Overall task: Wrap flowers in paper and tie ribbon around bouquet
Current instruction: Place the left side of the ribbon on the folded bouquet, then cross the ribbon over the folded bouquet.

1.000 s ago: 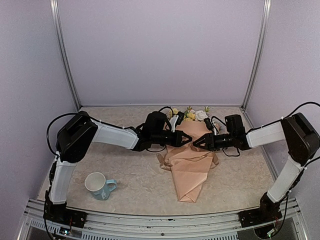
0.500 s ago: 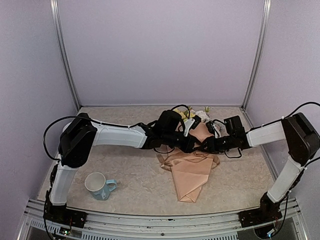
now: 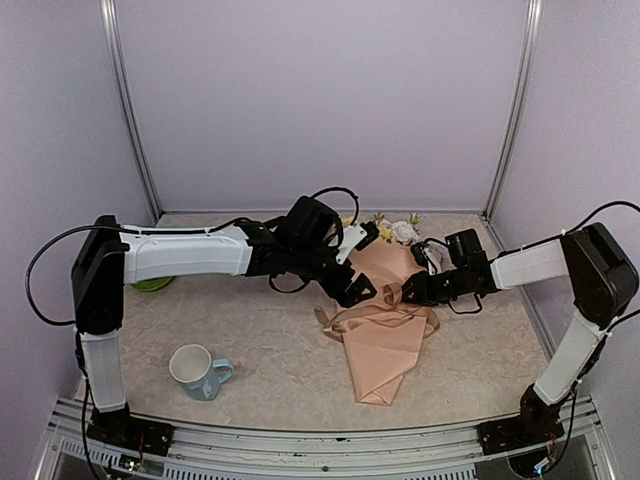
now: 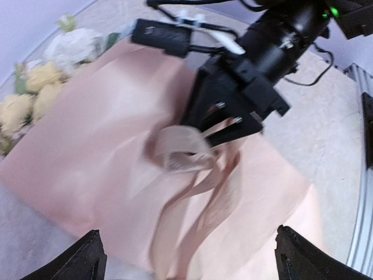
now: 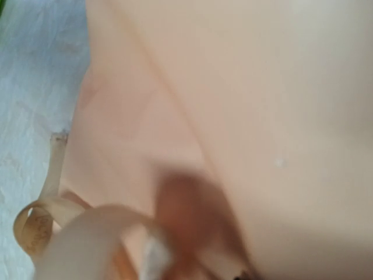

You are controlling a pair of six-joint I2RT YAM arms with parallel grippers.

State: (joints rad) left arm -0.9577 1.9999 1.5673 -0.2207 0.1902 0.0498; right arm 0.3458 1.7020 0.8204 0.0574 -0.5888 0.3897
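The bouquet lies in the middle of the table: a cone of peach paper (image 3: 378,352) with the flowers (image 3: 392,230) at its far end, yellow and white blooms (image 4: 35,87). The tan ribbon (image 4: 182,149) forms a loop on the paper, with strands trailing toward me. My left gripper (image 3: 362,292) hovers just above the paper, its jaws wide open and nothing between them. My right gripper (image 3: 394,293) faces it from the right, shut on the ribbon at the loop. In the right wrist view a blurred ribbon (image 5: 36,224) and paper (image 5: 262,87) fill the frame.
A white and blue mug (image 3: 200,372) stands near the front left. A green object (image 3: 150,285) shows behind the left arm. Frame posts and walls close in the back and the sides.
My left gripper has opened wide and let go of the ribbon, and the left arm has swung its elbow back to the left. The right gripper has stayed on the ribbon.
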